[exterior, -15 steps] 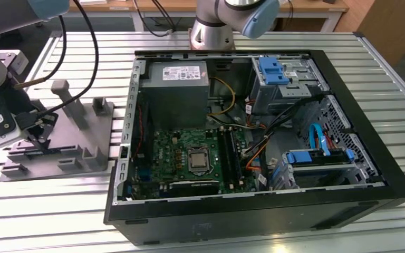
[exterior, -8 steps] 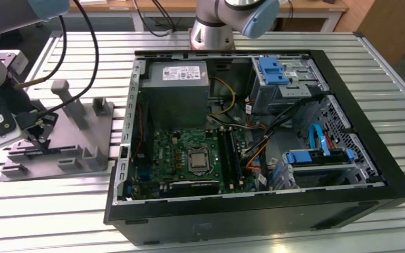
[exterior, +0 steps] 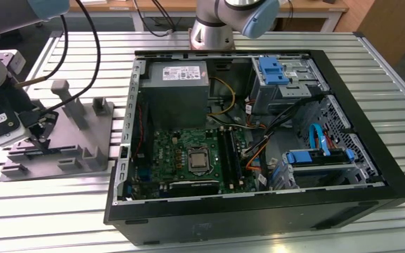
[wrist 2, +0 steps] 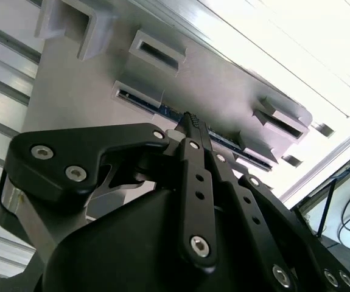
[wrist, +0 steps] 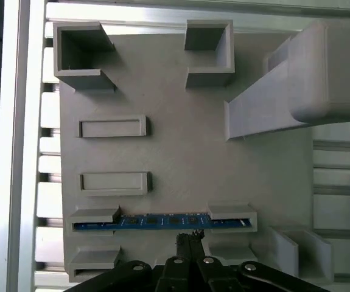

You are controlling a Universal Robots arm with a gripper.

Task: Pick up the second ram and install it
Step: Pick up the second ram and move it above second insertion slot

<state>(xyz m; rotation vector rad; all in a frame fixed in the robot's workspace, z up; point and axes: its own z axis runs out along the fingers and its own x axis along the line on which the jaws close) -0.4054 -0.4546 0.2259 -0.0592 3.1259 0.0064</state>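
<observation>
Gripper: the gripper (exterior: 39,138) hangs low over the grey fixture block (exterior: 83,138) at the exterior view's left, at 9 o'clock from the computer case (exterior: 259,213). In both wrist views its fingers (wrist: 185,241) are pressed together with nothing between them.
Second ram: the second ram (wrist: 162,221) stands on edge in two of the block's slots, just beside the fingertips and not lifted.
Motherboard: the motherboard (exterior: 167,153) lies inside the case, its long slots (exterior: 231,153) at 3 o'clock from the processor socket (exterior: 199,159). I cannot tell whether any slot is filled.
Progress: early, by my reading. The stick is neither gripped nor raised, so the lift, the carry across to the case and the seating all remain.
</observation>
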